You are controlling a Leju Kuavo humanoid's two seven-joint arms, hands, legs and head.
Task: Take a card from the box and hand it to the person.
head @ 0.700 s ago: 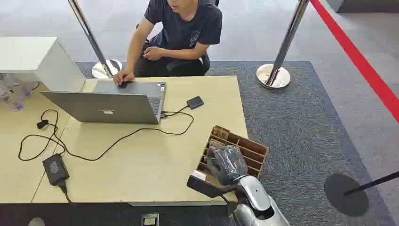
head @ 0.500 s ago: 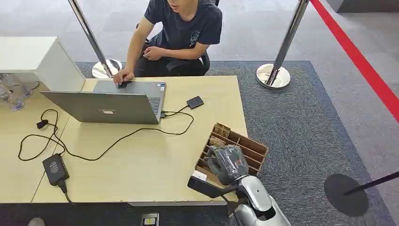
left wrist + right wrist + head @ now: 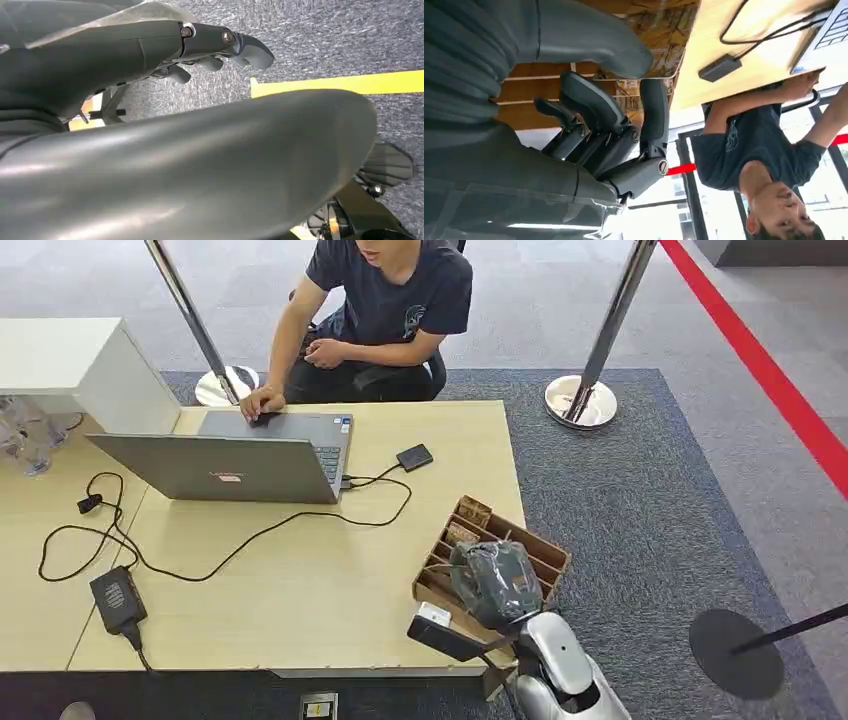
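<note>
Hovering over the slatted brown cardboard box (image 3: 492, 555) on the pale wooden counter (image 3: 300, 580), the grey ribbed right hand (image 3: 497, 582) spreads its dark fingers (image 3: 589, 107), holding nothing.

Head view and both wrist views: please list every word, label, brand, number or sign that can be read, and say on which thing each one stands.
No text can be read.
Laptop: small mark on the lid, too small to read.
Person's shirt: pale print on the chest, blurred.
Power adapter: label, too small to read.
Box: printed cards in its slots, print unreadable.
Right hand: no marking shows.
Left hand: no marking shows.
</note>
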